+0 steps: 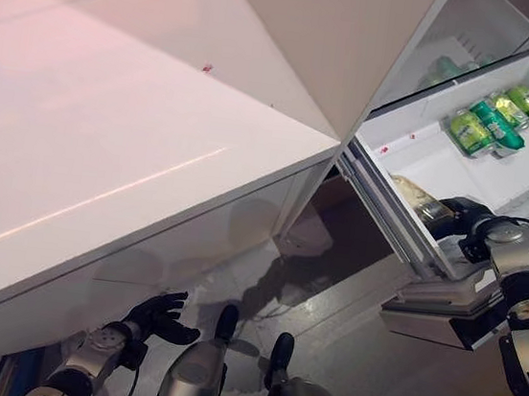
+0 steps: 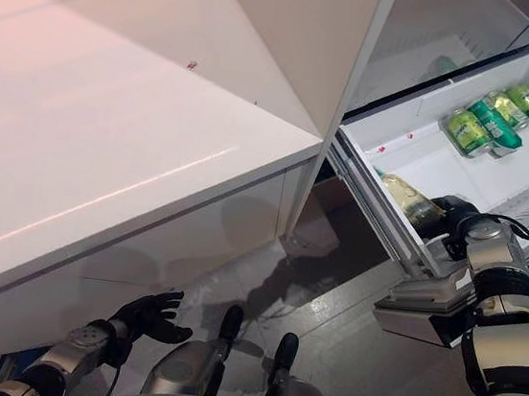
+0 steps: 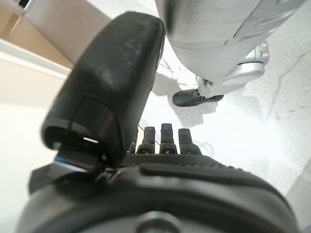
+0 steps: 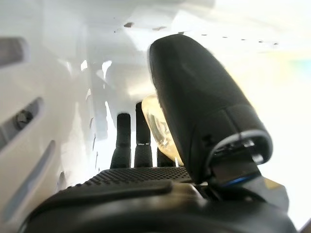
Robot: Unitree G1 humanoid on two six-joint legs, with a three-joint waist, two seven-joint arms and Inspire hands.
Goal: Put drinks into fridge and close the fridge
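In the left eye view, a pulled-out white fridge drawer [image 1: 416, 139] stood open at the upper right, beside a long white tabletop [image 1: 107, 140] that filled the left side. At the drawer's far end lay a group of green drink cans [image 1: 491, 120], close together on the drawer floor. At the near end, just inside the front wall, lay a pale yellowish bottle [image 1: 417, 197] on its side, with the right hand [image 1: 460, 220] against its lower end. The left hand [image 1: 158, 315] hung low under the tabletop's edge, above the grey floor [image 1: 349, 295], with its fingers loosely spread and nothing in it.

The right eye view showed the same layout: the bottle [image 2: 409, 198] lay along the drawer's near wall, well apart from the cans [image 2: 487, 119], and the right hand [image 2: 455, 221] reached over the drawer's front rim to it.

In the left wrist view, the left hand [image 3: 160, 145] showed its thumb standing up and its fingers straight in a row, holding nothing, with the floor and the robot's own silver lower body and a black foot beyond.

In the right wrist view, the right hand [image 4: 141, 145] was inside the white drawer, and the bottle's clear, pale yellow body [image 4: 155, 121] sat between the thumb and the fingers, which were opening.
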